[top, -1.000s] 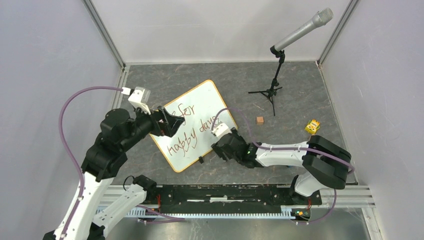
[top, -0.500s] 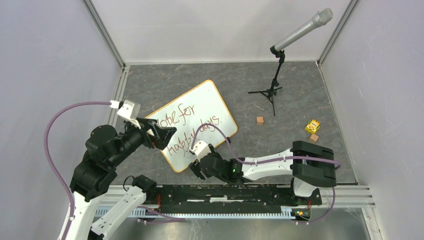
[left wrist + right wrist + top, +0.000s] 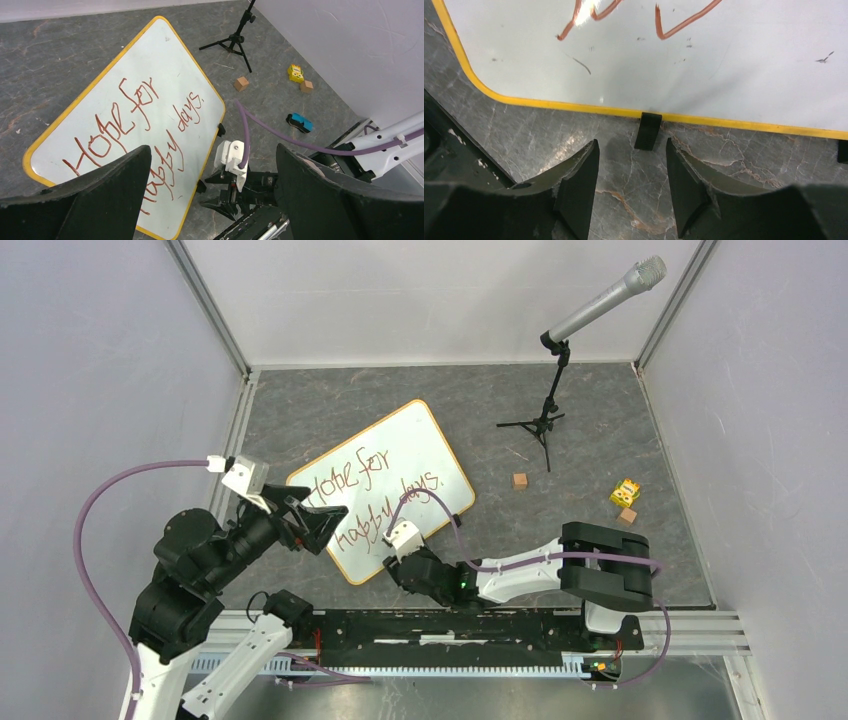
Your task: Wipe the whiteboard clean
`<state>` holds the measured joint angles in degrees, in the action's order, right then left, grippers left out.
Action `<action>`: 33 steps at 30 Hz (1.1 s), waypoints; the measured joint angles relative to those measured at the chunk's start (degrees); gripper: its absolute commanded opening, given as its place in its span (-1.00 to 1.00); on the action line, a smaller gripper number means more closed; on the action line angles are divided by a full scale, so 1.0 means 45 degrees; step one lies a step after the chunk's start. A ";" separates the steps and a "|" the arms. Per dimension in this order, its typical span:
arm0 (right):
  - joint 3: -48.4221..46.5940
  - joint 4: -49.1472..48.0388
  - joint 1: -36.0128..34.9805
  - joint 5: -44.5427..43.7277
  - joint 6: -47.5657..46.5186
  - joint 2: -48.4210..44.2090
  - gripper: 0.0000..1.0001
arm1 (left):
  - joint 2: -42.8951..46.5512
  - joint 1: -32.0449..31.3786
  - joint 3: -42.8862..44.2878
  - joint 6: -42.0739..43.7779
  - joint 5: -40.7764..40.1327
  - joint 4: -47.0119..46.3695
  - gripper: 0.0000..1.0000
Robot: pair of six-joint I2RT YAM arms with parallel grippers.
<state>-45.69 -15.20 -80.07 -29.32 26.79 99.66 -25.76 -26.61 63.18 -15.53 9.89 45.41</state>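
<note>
Your whiteboard [image 3: 385,480] lies flat on the grey marbled table [image 3: 600,440], left of centre and turned on a diagonal, yellow frame all round. "Hope for happy days." is written across it in red-brown, none of it wiped.

Your left gripper [image 3: 322,523] hangs above the board's near-left edge. From the left wrist its fingers [image 3: 100,200] are spread wide with nothing between them, and most of the board shows below.

Your right gripper [image 3: 393,575] is low at the board's near edge, just off the frame. In the right wrist view its fingers [image 3: 579,185] stand apart with only bare table between them. A black clip [image 3: 647,131] on the frame sits just past the tips, in line with the gap, untouched.

Well to the right of the board stand a mic on a tripod [image 3: 545,420], a wooden block [image 3: 519,480], a yellow toy [image 3: 625,492] with a second block [image 3: 627,515] beside it, and a blue thing [image 3: 300,121] near the right arm
</note>
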 measured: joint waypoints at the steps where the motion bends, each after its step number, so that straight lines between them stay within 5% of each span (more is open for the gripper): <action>1: 0.0068 -0.0228 0.0000 -0.0097 -0.0005 0.0000 0.07 | 0.0010 0.0000 0.0005 0.0000 0.0034 0.0000 0.99; 9: 0.0189 -0.1010 -0.0005 -0.0908 0.0063 0.0432 -0.32 | 0.0010 0.0000 0.0058 -0.0010 0.0078 0.0165 0.99; 22: 0.0845 -0.3041 -0.0005 -0.1302 -0.0578 0.0826 -0.46 | -0.0447 0.0000 0.0291 -0.0296 0.0049 0.0267 0.99; 27: 0.0860 -0.3594 -0.0029 -0.1491 -0.0869 0.1161 -0.92 | -0.0777 0.0000 0.0311 -0.0340 -0.0131 0.0272 0.99; 33: 0.0767 -0.3983 0.0015 -0.1239 -0.1705 0.1365 -1.00 | -0.1642 -0.0010 0.0607 -0.0316 -0.0661 0.0272 0.99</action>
<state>-42.24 -33.12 -80.01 -34.89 19.11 105.80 -33.15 -26.65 65.91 -16.95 6.92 46.63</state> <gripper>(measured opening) 0.068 0.994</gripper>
